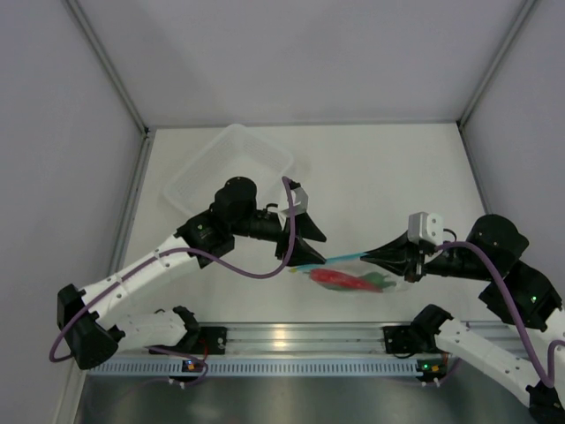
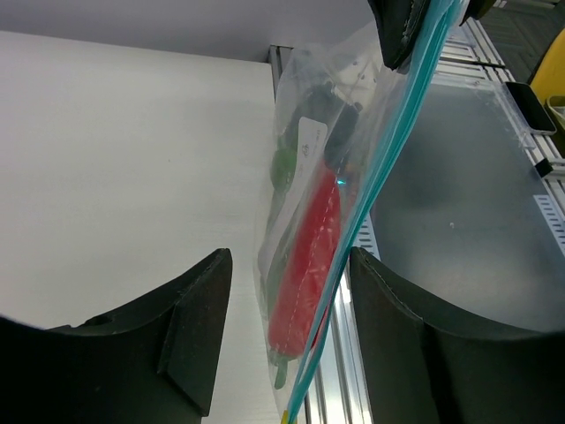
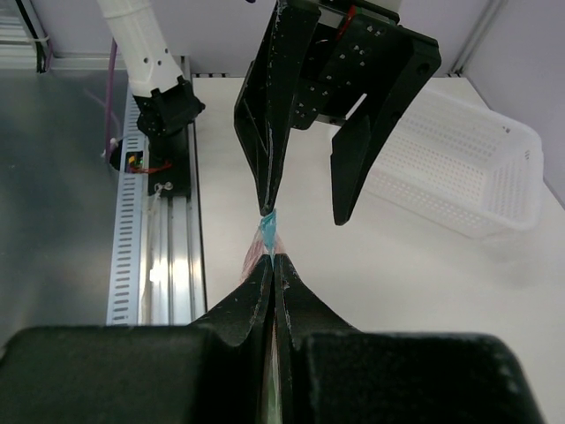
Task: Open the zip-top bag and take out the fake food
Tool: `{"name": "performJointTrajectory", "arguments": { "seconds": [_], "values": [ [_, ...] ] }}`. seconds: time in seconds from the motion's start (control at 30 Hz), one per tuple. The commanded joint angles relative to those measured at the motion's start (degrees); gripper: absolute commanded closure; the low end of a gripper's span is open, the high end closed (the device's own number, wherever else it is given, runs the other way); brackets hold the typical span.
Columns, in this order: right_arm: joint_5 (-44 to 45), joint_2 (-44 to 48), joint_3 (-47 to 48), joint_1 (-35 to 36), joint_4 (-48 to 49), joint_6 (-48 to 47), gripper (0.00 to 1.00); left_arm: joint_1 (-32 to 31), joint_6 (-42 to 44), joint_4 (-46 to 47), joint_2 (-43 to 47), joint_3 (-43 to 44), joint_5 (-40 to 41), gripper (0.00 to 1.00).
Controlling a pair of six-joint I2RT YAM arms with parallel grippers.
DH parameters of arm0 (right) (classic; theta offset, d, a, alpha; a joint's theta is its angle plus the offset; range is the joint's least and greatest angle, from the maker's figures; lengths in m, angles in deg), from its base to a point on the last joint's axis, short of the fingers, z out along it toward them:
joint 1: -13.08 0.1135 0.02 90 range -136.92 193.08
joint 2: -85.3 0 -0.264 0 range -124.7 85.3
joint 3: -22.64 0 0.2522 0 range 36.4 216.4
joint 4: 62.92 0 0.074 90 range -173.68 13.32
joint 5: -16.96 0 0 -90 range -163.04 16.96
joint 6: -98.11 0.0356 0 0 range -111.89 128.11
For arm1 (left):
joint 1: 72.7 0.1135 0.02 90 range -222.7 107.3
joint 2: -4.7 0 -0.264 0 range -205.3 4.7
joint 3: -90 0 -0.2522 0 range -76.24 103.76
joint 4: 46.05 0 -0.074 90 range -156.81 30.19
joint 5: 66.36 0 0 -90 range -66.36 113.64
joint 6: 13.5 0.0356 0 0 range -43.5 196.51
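Observation:
The zip-top bag [image 1: 349,276] hangs well above the table between my two grippers, its teal zip strip [image 1: 340,258] stretched along its top. A red chili [image 1: 337,279] and green chilies [image 1: 381,283] lie inside it. My right gripper [image 1: 366,257] is shut on the right end of the strip; it also shows in the right wrist view [image 3: 274,258]. My left gripper [image 1: 309,250] is open around the strip's left end. In the left wrist view the bag [image 2: 305,203] with the red chili [image 2: 309,256] hangs between the open fingers [image 2: 199,309], the strip close to the right one.
A clear rigid tub [image 1: 225,163] stands at the back left, just behind the left arm; it also shows in the right wrist view [image 3: 459,168]. An aluminium rail [image 1: 291,336] runs along the near table edge. Grey walls enclose the table on three sides.

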Motion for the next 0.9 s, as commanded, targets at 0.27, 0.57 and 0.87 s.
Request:
{"name": "performJointTrajectory", "arguments": {
  "seconds": [0.27,0.57,0.87],
  "values": [
    [-0.6,-0.3,0.3,0.9,3.2,-1.2,1.00,0.0,1.0,3.7,3.5,0.8,3.0,0.39],
    [-0.5,-0.4,0.3,1.0,3.9,-0.9,1.00,0.0,0.2,3.7,1.8,0.2,0.4,0.40],
    [0.2,-0.4,0.3,0.9,4.3,-0.5,1.00,-0.1,-0.4,3.7,0.7,-1.0,-4.4,0.41]
  ]
}}
